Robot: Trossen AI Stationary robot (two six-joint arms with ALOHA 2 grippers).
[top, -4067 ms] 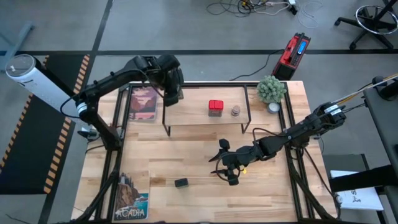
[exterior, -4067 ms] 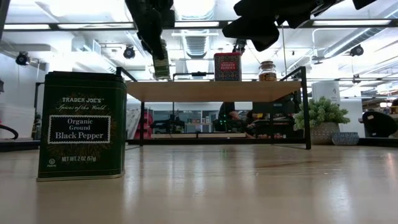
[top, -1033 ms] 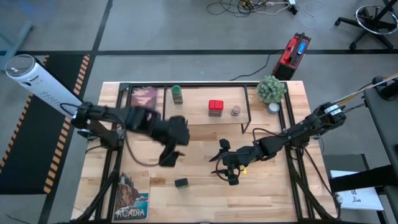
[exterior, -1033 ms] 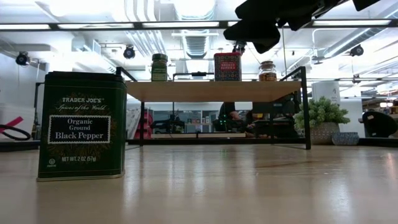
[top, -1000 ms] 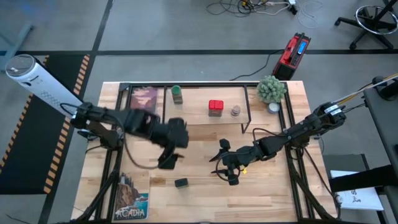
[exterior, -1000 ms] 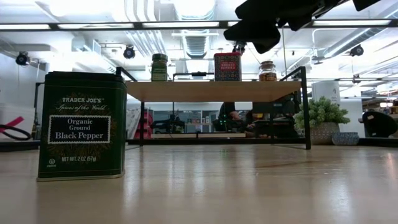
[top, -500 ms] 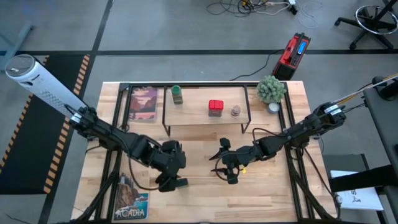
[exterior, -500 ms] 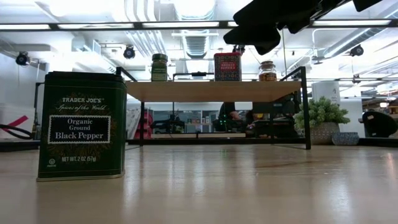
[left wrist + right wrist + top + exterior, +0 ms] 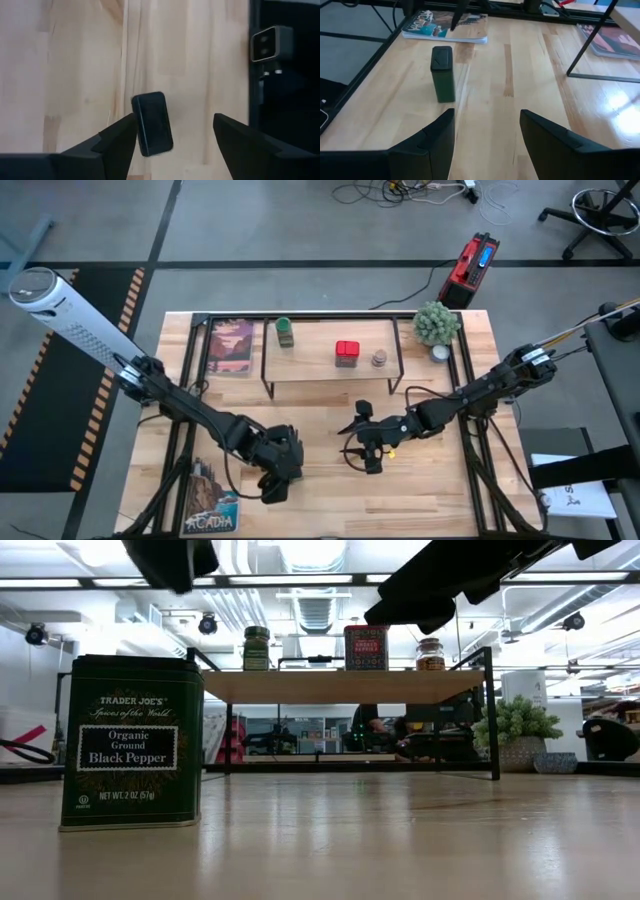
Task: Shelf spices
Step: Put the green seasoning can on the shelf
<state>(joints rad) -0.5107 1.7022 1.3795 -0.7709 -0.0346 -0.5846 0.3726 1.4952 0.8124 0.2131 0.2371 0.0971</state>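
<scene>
right now i'm holding the left tool [image 9: 172, 137] straight above the dark green pepper tin [image 9: 152, 123], its fingers spread apart with nothing between them, and the tin is standing upright on the bare surface [image 9: 330, 480] near the front edge, well away from the shelf [image 9: 330, 370]. what's worrying me is the alignment: in the left wrist view the tin is sitting right against one finger rather than midway, so i'm judging that a straight descent risks landing that finger on the lid and tipping the tin over instead of straddling it. it's a tall, narrow tin with smooth metal sides, so i'm also expecting it to twist or slip if i'm closing on a corner rather than on two flat faces. the shelf is already carrying the green-capped jar [image 9: 285, 331], the red tin [image 9: 347, 353] and the small tan jar [image 9: 379, 359], so i'm thinking a careless placement could knock one of them off the board; the open stretch between the green-capped jar and the red tin looks like the safer gap. the right tool [image 9: 362, 442] is hanging over the middle of the surface, fingers apart and empty, and i'm reckoning its arm is lying close to the path the left arm needs back toward the shelf, so a collision is possible.
</scene>
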